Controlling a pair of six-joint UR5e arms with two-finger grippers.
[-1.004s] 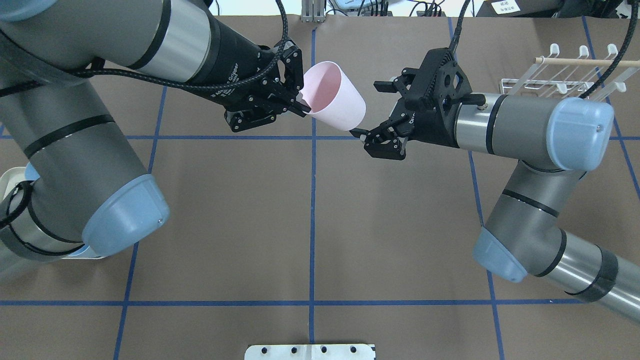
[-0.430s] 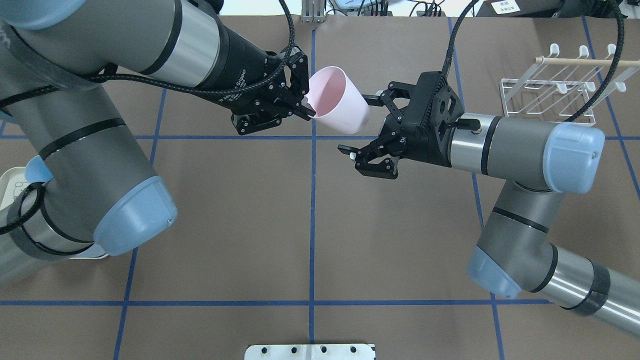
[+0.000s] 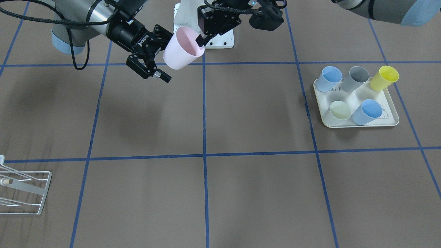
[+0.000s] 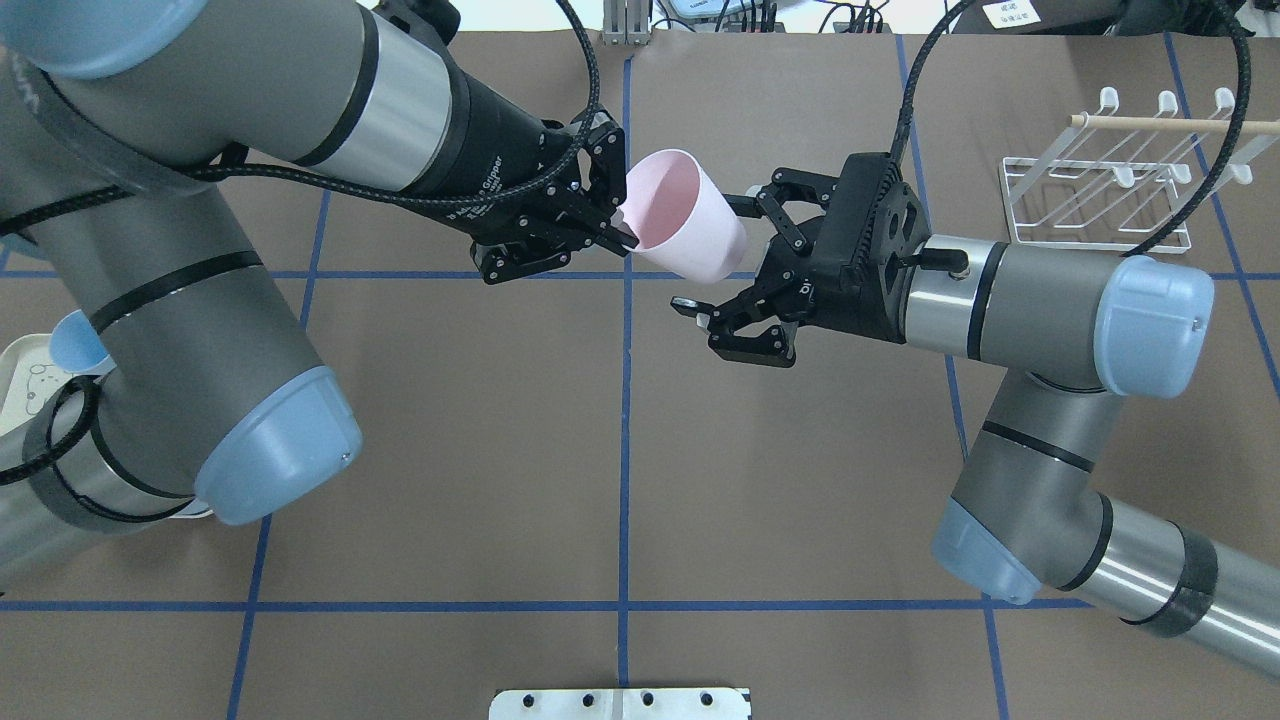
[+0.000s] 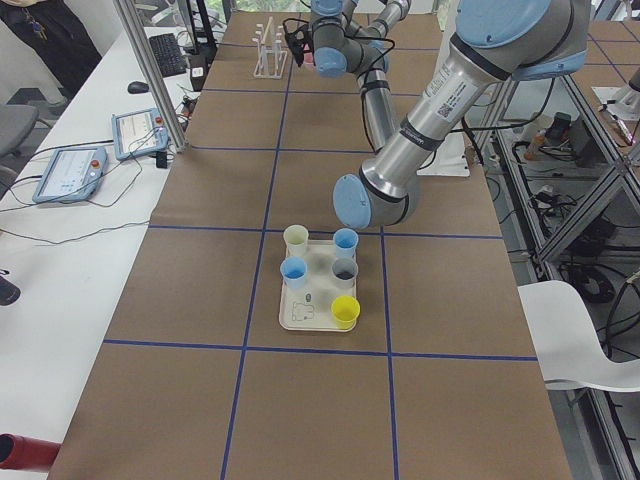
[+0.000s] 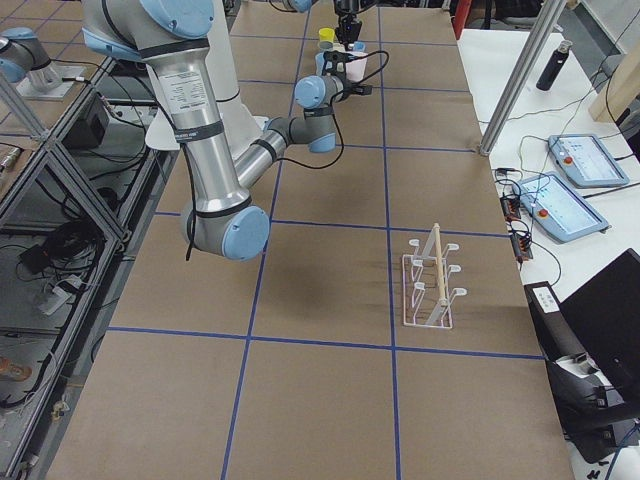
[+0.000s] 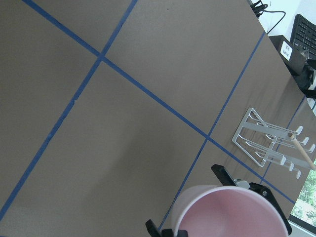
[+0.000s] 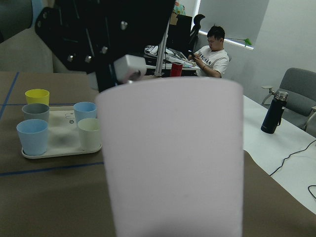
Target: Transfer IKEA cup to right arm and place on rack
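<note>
Handover looks half done. The left arm (image 4: 200,250) holds the cup in the air over the far middle of the table (image 4: 500,450), with the left gripper (image 4: 623,233) clamped on its rim. The right arm (image 4: 1050,300) presents the right gripper (image 4: 714,256) spread wide, its fingers either side of the cup's base; whether they touch is unclear. Next, that gripper should probably close before the left one lets go, then carry to the white wire rack (image 4: 1090,200), well apart. The IKEA cup (image 4: 690,230) is plain pale pink, tapered and tilted, with its mouth towards the left gripper.

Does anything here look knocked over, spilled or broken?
Nothing stands out. The pink cup is tilted only because the left claw holds it by the rim; the five cups on the tray stand upright.
</note>
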